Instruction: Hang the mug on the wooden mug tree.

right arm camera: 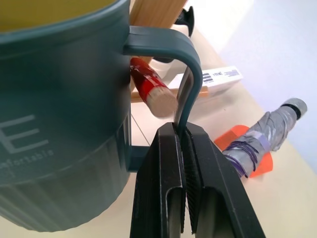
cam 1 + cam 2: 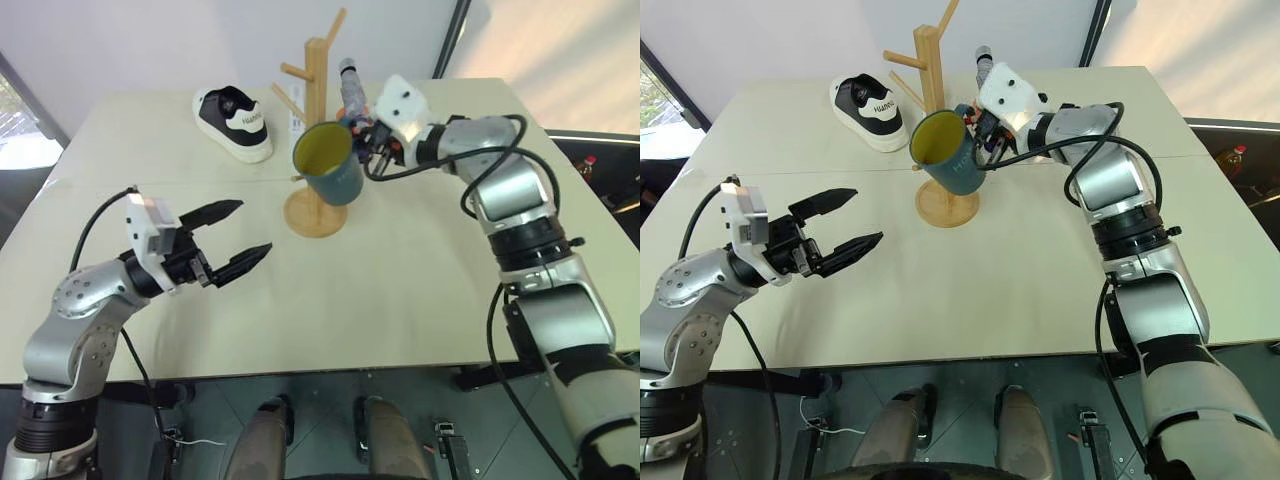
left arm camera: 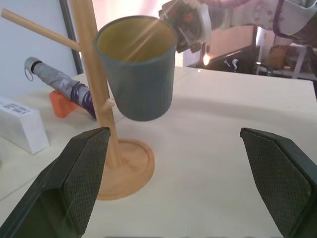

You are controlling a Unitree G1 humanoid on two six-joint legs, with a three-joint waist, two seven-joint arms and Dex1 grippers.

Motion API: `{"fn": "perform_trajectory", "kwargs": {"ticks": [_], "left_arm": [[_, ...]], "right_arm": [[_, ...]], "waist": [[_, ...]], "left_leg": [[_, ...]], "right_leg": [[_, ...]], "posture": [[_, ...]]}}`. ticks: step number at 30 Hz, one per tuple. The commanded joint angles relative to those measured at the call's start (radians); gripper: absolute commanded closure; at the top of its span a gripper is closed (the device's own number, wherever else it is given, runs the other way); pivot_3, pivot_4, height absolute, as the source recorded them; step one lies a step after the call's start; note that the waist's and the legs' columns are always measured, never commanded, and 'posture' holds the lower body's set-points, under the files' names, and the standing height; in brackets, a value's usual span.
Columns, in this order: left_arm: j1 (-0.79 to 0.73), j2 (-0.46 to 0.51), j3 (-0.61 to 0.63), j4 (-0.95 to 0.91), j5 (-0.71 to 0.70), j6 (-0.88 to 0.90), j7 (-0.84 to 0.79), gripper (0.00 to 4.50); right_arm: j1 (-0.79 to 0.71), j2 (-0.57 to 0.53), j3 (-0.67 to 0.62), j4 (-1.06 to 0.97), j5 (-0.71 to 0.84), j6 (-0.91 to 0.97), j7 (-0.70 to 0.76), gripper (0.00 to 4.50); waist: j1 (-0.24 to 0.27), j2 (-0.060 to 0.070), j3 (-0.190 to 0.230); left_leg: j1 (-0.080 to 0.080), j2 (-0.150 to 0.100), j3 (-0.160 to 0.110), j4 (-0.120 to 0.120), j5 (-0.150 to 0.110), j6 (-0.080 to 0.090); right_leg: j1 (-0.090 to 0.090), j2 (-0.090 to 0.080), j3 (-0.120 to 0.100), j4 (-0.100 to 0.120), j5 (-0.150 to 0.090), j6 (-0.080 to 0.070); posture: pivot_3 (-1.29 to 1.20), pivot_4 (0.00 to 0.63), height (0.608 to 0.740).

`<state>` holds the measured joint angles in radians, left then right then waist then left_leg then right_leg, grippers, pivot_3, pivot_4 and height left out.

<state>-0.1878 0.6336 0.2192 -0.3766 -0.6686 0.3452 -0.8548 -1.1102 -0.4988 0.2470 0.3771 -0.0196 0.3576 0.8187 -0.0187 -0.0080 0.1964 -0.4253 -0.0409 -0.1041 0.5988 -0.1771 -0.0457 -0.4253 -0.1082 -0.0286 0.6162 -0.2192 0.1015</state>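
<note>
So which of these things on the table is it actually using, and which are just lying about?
In use:
- mug, gripped by its handle in the right hand
- wooden mug tree

Lying about:
- shoe
- folded umbrella
- white box
- left hand, open and idle

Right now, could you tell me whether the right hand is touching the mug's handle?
Touching. In the right wrist view, the right hand has both black fingers pressed shut on the handle of the mug, with no gap visible.
</note>
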Motion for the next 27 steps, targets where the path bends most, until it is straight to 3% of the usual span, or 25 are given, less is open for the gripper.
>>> {"fn": "perform_trajectory", "kwargs": {"ticks": [1,2,6,10,17,21,27], "left_arm": [[-0.014,0.002,0.019,-0.037,-0.020,-0.002,0.007,0.00],[-0.014,0.003,0.019,-0.037,-0.021,-0.001,0.008,0.00],[-0.013,0.005,0.023,-0.039,-0.024,0.004,0.019,0.00],[-0.011,0.006,0.034,-0.028,-0.021,0.026,0.059,0.00],[0.010,-0.059,0.091,0.098,0.076,0.003,0.245,0.00],[0.034,-0.123,0.151,0.201,0.108,-0.045,0.333,0.00],[0.082,-0.175,0.184,0.345,0.174,-0.144,0.373,0.00]], "right_arm": [[-0.044,0.004,-0.017,0.007,-0.008,-0.036,0.010,3.85],[-0.046,0.006,-0.019,0.010,-0.011,-0.039,0.011,3.57],[-0.036,-0.011,-0.037,-0.003,-0.023,-0.055,-0.007,1.54],[0.001,-0.063,-0.073,-0.039,-0.021,-0.069,-0.018,1.54],[0.208,-0.132,-0.334,-0.118,0.151,-0.096,-0.046,1.54],[0.429,-0.081,-0.465,-0.196,0.291,-0.104,-0.039,1.54],[0.660,0.026,-0.500,-0.232,0.355,-0.154,-0.081,1.54]], "waist": [[0.000,0.000,0.000],[0.000,0.000,0.000],[0.000,0.000,0.000],[0.003,0.000,0.000],[0.004,0.000,0.000],[0.002,-0.001,-0.001],[0.000,-0.001,-0.001]], "left_leg": [[0.000,0.000,0.000,0.000,0.000,0.000],[0.000,0.000,0.000,0.000,0.000,0.000],[0.000,0.001,-0.001,0.000,0.000,0.000],[0.000,0.002,-0.001,0.000,0.000,0.000],[0.000,0.002,-0.001,0.000,0.000,0.000],[0.003,0.004,0.000,-0.001,0.000,0.000],[0.007,0.005,0.001,0.000,0.000,0.000]], "right_leg": [[0.000,0.000,0.000,0.000,0.000,0.000],[0.000,0.001,0.000,0.000,0.000,0.000],[0.000,0.002,0.000,0.000,0.002,0.002],[0.000,0.004,0.001,0.001,0.002,0.001],[0.001,0.004,0.001,0.000,0.003,0.001],[0.002,0.005,0.002,0.001,0.003,0.000],[0.004,0.006,0.003,0.002,0.003,-0.005]], "posture": [[0.00,0.150,0.740],[0.00,0.150,0.740],[0.00,0.150,0.740],[0.00,0.150,0.740],[0.00,0.150,0.740],[0.00,0.150,0.740],[0.00,0.150,0.740]]}}
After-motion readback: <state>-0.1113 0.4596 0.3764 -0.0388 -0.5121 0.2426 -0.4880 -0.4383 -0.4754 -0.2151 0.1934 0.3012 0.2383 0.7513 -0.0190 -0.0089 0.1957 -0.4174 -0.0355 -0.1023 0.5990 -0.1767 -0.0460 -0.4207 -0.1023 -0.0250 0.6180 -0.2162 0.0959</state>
